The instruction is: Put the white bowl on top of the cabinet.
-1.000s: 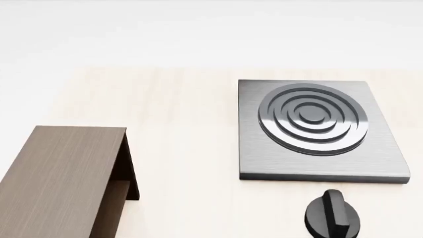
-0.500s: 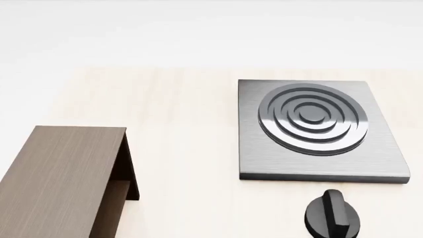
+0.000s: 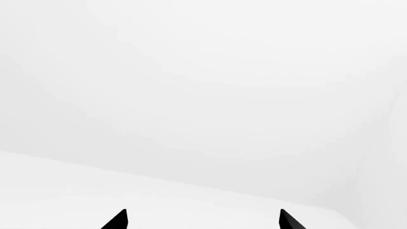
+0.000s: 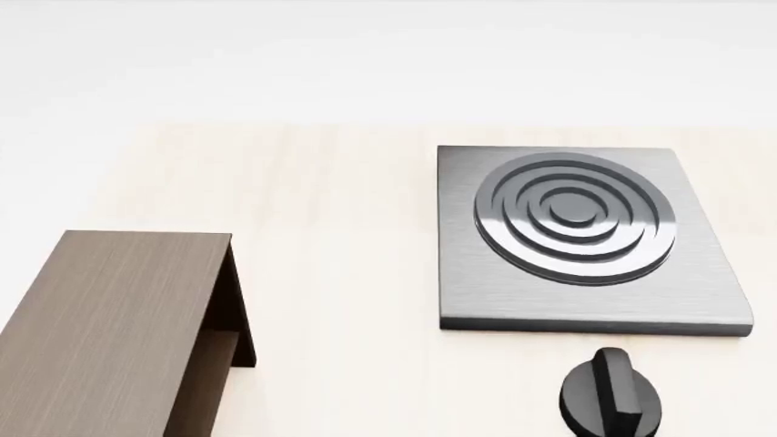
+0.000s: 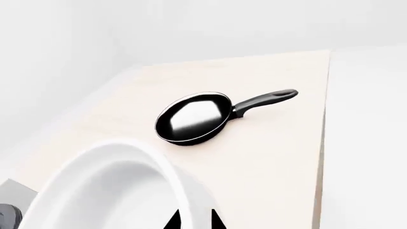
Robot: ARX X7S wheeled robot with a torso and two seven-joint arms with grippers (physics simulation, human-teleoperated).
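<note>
The white bowl [image 5: 108, 191] appears only in the right wrist view, close under the camera. The right gripper [image 5: 192, 220] shows two dark fingertips close together at the bowl's wall. They appear to be pinching the rim, though you cannot confirm contact from this view.

Beyond the bowl, toward 1 o'clock on the table [image 5: 279, 157], lies the black frying pan [image 5: 194, 117], well apart from the bowl.

In the head view, the cabinet [image 4: 116, 337] sits at 8 o'clock with its flat top bare. The stove plate [image 4: 583, 241] lies at 2 o'clock and a black knob [image 4: 610, 396] at 5 o'clock. Neither arm nor the bowl is in this view.

The left gripper [image 3: 202, 220] has its fingertips spread wide, holding nothing and facing blank white background.

Judged step: grasp taken or being secured; transport not yet begun.

Next move:
1. Verify the pinch on the rim.
2. Lift the bowl clear of the table.
3. Carry it across, passing above the stove plate, toward the cabinet.
4. Keep the bowl level and high enough to clear the cabinet's edge before lowering onto its top.
</note>
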